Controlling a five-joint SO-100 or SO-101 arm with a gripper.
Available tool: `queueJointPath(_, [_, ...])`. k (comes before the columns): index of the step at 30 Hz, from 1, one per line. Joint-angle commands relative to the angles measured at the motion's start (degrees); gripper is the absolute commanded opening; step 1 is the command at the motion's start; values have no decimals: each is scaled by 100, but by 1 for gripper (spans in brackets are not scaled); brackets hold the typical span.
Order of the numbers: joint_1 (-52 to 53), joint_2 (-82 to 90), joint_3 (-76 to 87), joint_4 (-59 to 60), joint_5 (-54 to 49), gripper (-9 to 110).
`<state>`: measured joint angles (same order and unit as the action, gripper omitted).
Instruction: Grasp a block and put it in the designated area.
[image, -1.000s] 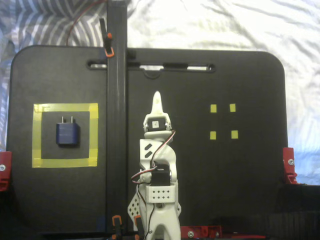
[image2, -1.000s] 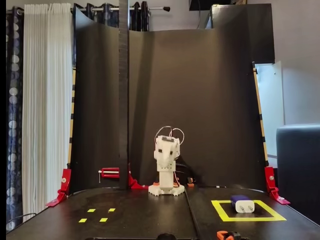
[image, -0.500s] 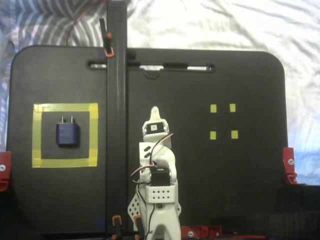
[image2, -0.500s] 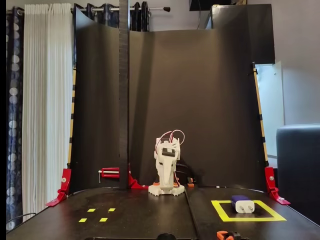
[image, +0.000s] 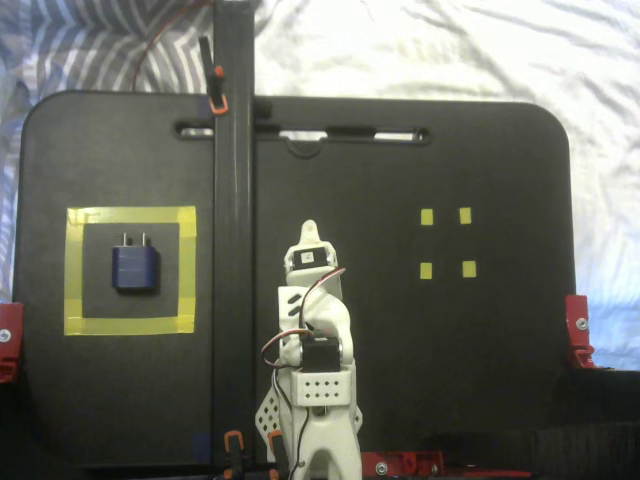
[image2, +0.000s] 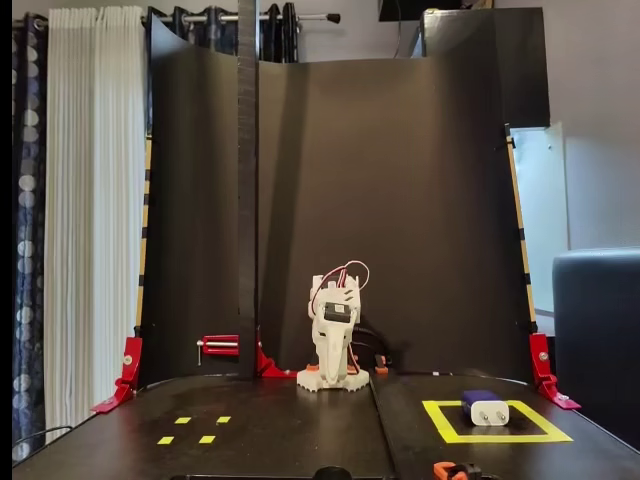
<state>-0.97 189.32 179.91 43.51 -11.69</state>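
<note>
Change: since a second ago the arm has lowered its gripper, its tip drawn in slightly toward its base.
Gripper (image: 309, 231): empty, pointing to twelve o'clock in the top-down fixed view; whether its fingers are wide or narrow cannot be told.
Block (image: 135, 267): inside the yellow tape square (image: 130, 325), at nine o'clock from the arm, prongs toward twelve.
Front fixed view: block (image2: 485, 407) at four o'clock from the arm.

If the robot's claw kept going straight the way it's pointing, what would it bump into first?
Probably just the bare black board. In a fixed view the gripper is folded and points steeply down near the arm's own base. The block sits off to the side inside the yellow square, out of that line.
</note>
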Motion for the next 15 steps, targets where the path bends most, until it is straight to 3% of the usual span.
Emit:
queueJointPath(1, [70,35,18,9,35,0])
queueJointPath(15, [149,35,18,9,554,0])
